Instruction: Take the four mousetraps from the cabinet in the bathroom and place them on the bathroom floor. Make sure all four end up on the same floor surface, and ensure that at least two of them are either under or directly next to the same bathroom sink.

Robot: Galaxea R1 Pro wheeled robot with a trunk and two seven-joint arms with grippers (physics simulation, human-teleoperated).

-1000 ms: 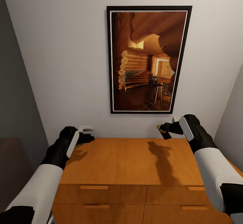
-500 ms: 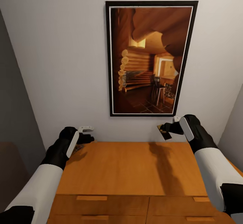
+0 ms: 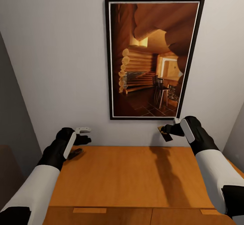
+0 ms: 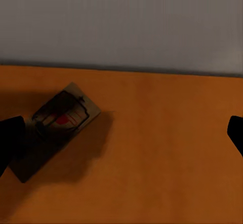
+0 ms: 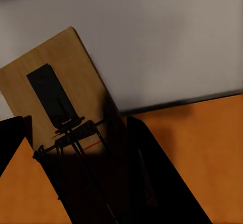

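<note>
Mousetrap (image 4: 65, 115) now lies freed; left jaws have spread wide.

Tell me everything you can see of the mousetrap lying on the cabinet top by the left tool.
The mousetrap is a small flat rectangular board, tan wood by its look, carrying dark wire parts and a small red spot near the middle. It lies flat on the orange-brown cabinet top, near its back edge by the grey wall, turned at an angle. It sits in shadow. The left tool hangs over it with fingers spread; one dark finger is right beside the board, but whether they touch is unclear.
</note>
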